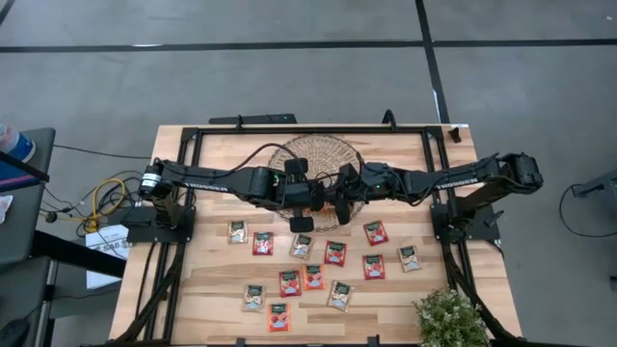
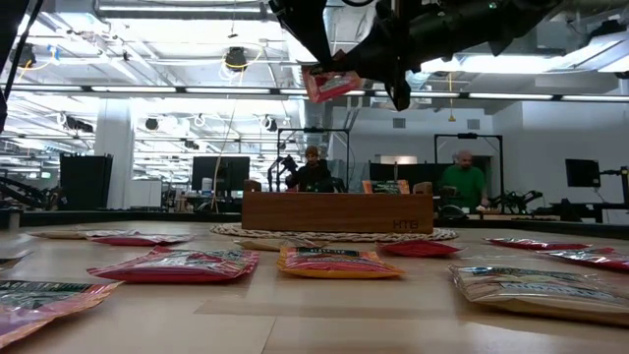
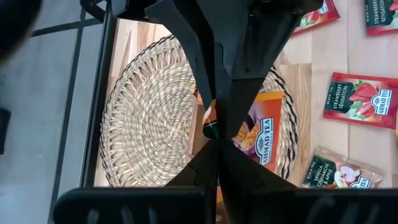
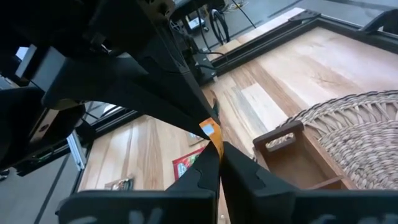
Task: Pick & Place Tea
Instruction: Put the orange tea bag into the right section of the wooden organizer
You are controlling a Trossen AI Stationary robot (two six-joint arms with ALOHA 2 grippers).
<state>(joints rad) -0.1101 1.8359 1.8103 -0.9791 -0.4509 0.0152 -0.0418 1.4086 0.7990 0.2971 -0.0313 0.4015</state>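
both grippers meet at the centre of the high view, above the wicker basket (image 1: 318, 159) and wooden tray (image 2: 337, 211). the left gripper (image 3: 214, 127) and the right gripper (image 4: 214, 146) are each pinched closed on one orange tea sachet (image 3: 255, 134) held in the air. more sachets (image 1: 335, 253) lie across the table (image 1: 222, 154) in the lower middle.

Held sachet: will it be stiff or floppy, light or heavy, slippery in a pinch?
Probably light: the sachet hangs in the air, pinched only at its edges by the left gripper and right gripper. Likely fairly stiff, since it looks nearly flat in the low view. Its shiny wrapper may slip.
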